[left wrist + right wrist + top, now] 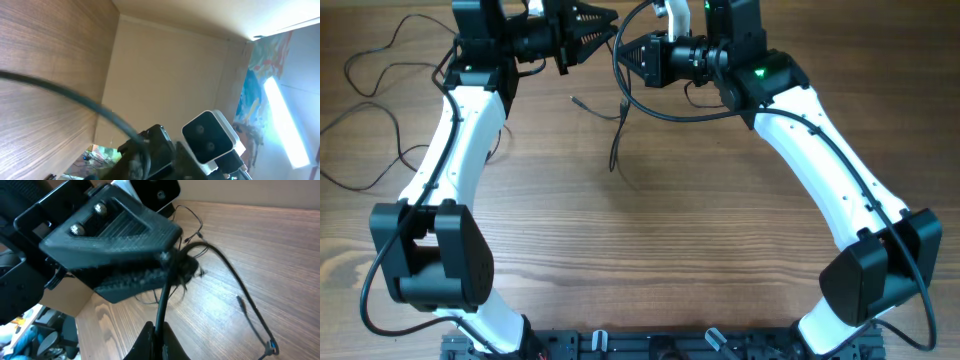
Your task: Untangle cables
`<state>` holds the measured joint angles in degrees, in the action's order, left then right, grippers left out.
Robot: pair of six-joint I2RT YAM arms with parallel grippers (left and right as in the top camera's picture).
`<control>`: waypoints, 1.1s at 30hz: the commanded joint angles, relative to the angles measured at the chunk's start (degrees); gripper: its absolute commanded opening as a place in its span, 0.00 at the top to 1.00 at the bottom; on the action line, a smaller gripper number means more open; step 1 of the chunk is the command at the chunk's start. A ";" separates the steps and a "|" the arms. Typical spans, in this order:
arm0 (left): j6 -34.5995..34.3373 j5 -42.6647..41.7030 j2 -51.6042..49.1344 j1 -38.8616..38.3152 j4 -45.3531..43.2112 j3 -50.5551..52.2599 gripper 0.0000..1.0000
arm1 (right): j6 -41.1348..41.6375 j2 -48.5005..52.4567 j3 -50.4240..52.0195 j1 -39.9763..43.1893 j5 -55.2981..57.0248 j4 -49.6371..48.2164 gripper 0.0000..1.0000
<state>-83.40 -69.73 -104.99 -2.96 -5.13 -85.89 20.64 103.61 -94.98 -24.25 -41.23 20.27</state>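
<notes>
A thin black cable (618, 128) hangs down onto the wood between my two grippers, which meet at the far edge of the table. My right gripper (625, 52) is shut on this cable; in the right wrist view its fingers (157, 341) pinch the cable (162, 305), which runs up to my left gripper (167, 260). My left gripper (605, 28) is still slightly open near the same cable, which crosses the left wrist view (75, 95). A silvery plug end (270, 345) trails at the right. More loose cables (375, 100) lie at the far left.
A small loose plug end (575, 99) lies on the wooden table (650, 250) below the left gripper. A thick black cord (665, 112) loops round the right wrist. The table's far edge and a beige wall (165, 75) are close behind the grippers.
</notes>
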 commanded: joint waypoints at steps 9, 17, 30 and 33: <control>0.24 1.07 0.85 0.24 -0.17 -0.39 0.96 | 0.52 -0.39 -0.42 -0.70 -2.12 -0.02 0.82; 6.69 2.82 0.85 1.44 -0.42 -0.39 0.96 | 0.59 -5.16 -0.42 3.13 -1.81 1.97 0.00; 23.63 4.15 12.74 1.42 -0.63 -0.39 0.96 | 0.48 -9.66 -0.17 12.55 13.49 18.36 0.00; 39.54 9.60 15.23 1.42 6.43 -0.39 0.96 | 0.55 -9.66 -0.17 12.55 13.40 18.88 0.01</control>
<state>-63.51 -65.78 -93.30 -1.23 -4.01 -85.86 21.21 93.91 -94.98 -11.62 -29.82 38.76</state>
